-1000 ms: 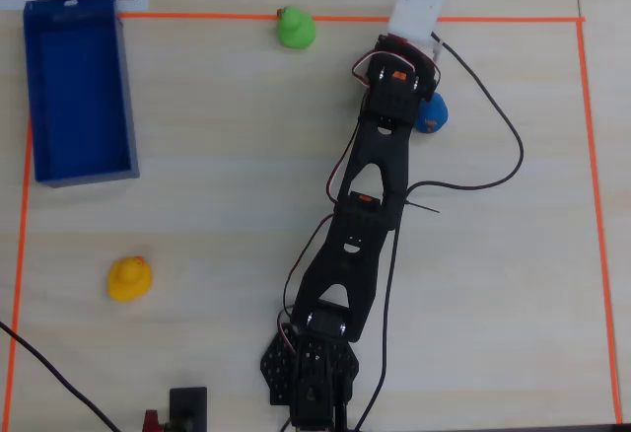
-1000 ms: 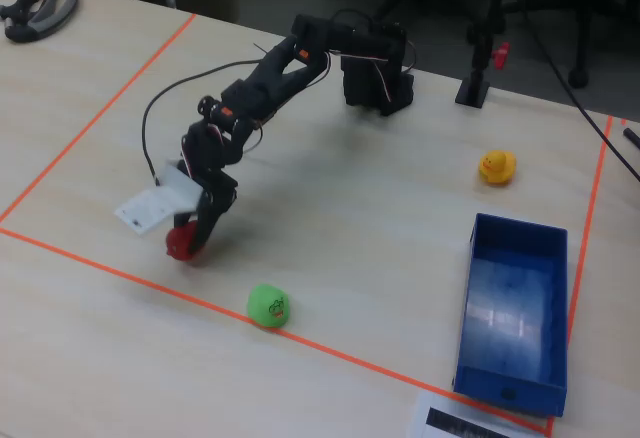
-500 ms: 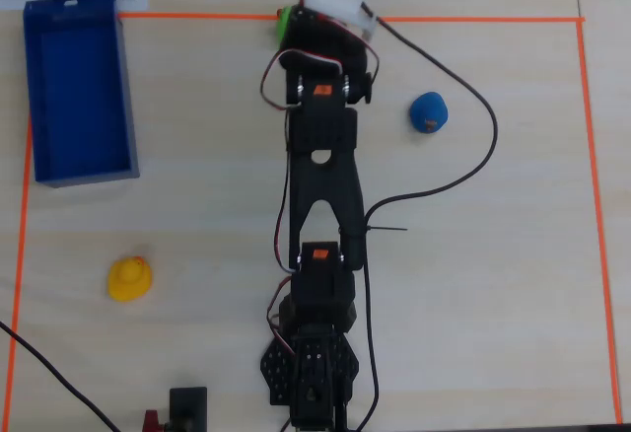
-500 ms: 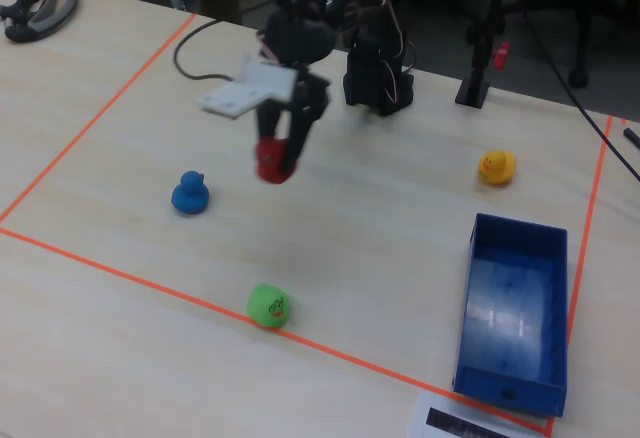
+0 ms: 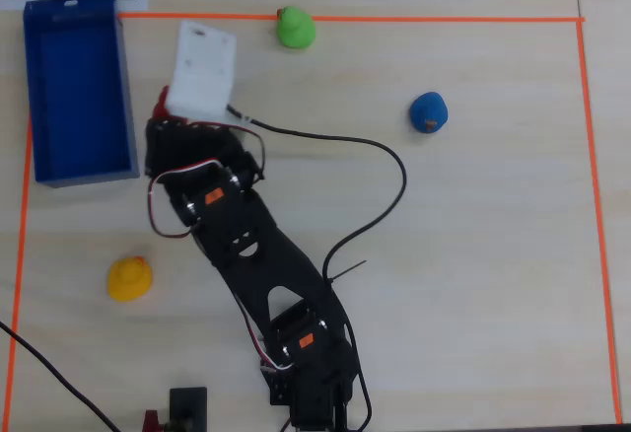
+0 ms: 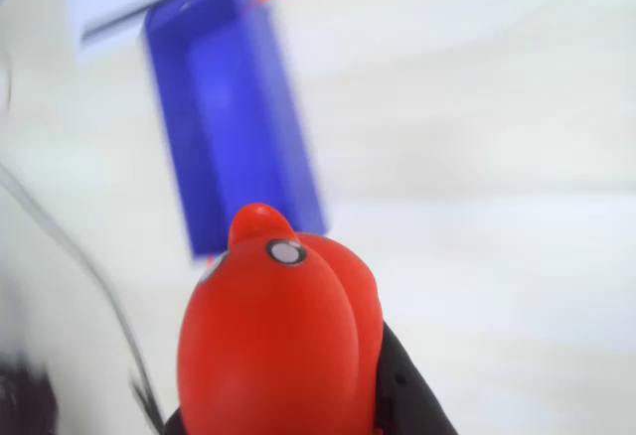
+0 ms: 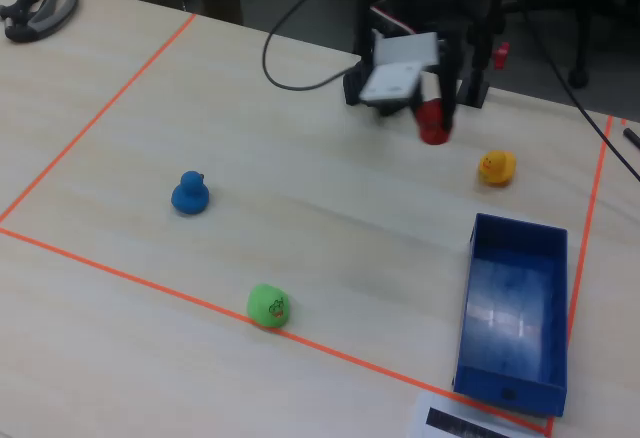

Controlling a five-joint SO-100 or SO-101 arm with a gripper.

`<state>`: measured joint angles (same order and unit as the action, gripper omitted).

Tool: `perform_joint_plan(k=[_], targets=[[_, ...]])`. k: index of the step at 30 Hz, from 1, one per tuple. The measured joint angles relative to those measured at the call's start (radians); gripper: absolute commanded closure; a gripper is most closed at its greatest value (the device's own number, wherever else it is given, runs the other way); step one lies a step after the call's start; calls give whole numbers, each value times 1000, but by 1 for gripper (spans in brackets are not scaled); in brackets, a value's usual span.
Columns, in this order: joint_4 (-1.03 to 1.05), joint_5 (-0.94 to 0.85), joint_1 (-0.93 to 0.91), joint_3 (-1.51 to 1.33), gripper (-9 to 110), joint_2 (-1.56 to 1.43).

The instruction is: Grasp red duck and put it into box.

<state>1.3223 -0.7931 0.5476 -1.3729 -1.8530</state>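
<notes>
Wrist view shows the red duck (image 6: pixel 273 341) pinched between my jaws, filling the lower frame, with the box (image 6: pixel 231 117) ahead and beyond it. So the grasp is done, I judge; the carry and the drop are left. From overhead, my gripper (image 5: pixel 161 107) hangs just beside the box (image 5: pixel 77 87), not yet over its floor. In the fixed view the duck (image 7: pixel 432 123) rides clear above the table (image 7: pixel 300 198), and the box (image 7: pixel 515 313) lies empty.

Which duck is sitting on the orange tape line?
The green duck: it sits on the tape, while the blue duck and yellow duck sit inside it.
</notes>
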Motion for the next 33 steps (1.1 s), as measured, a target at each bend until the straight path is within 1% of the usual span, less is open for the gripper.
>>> perform_joint_plan(k=[3,6,12,17,20,24,26,31,33], targets=[[18,-5,138,11,101,89],[26,-6,209,103,101,201],[54,-6,213,515,101,466],[80,-43,213,850,101,727],[80,-58,213,965,101,885],[63,-69,213,1025,101,1043],[48,-75,213,1054,96,1095],[35,-87,198,1101,78,1178],[35,-86,184,1101,75,1189]])
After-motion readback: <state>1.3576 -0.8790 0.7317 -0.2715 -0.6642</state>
